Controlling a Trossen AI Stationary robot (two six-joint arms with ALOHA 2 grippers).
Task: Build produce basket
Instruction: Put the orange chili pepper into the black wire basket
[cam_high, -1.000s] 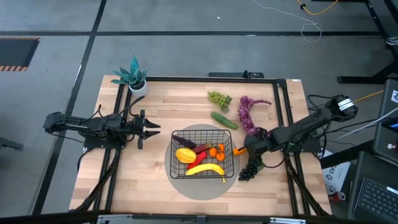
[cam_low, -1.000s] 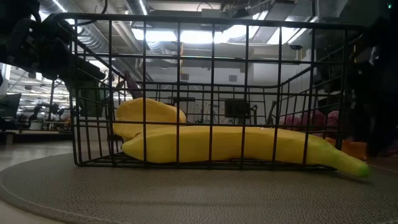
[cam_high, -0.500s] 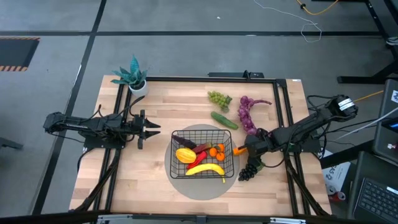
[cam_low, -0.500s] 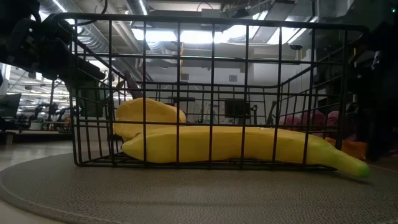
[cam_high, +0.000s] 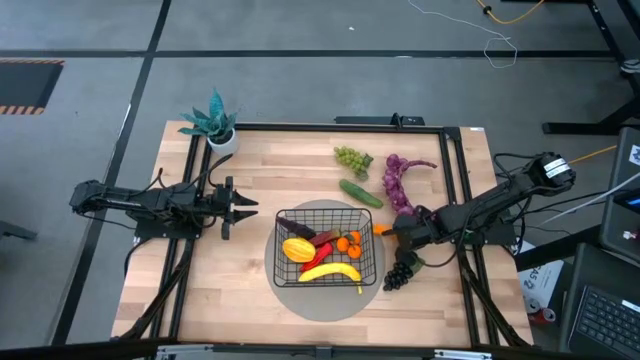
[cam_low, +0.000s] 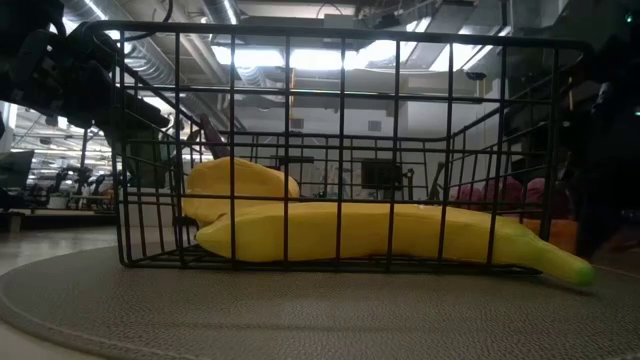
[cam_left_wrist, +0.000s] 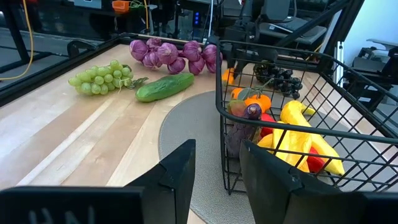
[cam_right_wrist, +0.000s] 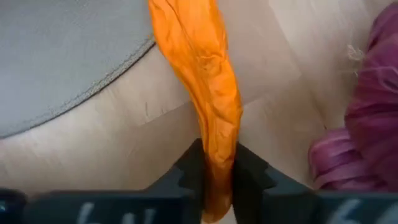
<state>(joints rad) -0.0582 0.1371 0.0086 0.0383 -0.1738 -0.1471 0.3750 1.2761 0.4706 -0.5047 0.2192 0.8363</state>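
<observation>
A black wire basket (cam_high: 325, 247) sat on a round grey mat (cam_high: 300, 295) near the middle of the wooden desk (cam_high: 250, 180). Inside it lay a yellow banana (cam_high: 332, 271), a starfruit (cam_high: 297, 250), a red pepper (cam_high: 322, 250), an eggplant (cam_high: 298, 229) and oranges (cam_high: 348, 243). The right claw (cam_right_wrist: 217, 177) had pinched shut on an orange carrot (cam_right_wrist: 202, 81) just beside the basket's right wall — purple onions (cam_right_wrist: 367, 124) lay close by. Dark grapes (cam_high: 399, 272) sat near that arm. Farther back lay green grapes (cam_high: 351, 157) and a cucumber (cam_high: 359, 193). The left claw (cam_high: 248, 208) hovered left of the basket, its fingers partly apart and holding nothing. A teal potted plant (cam_high: 213, 124) stood at the far left corner.
</observation>
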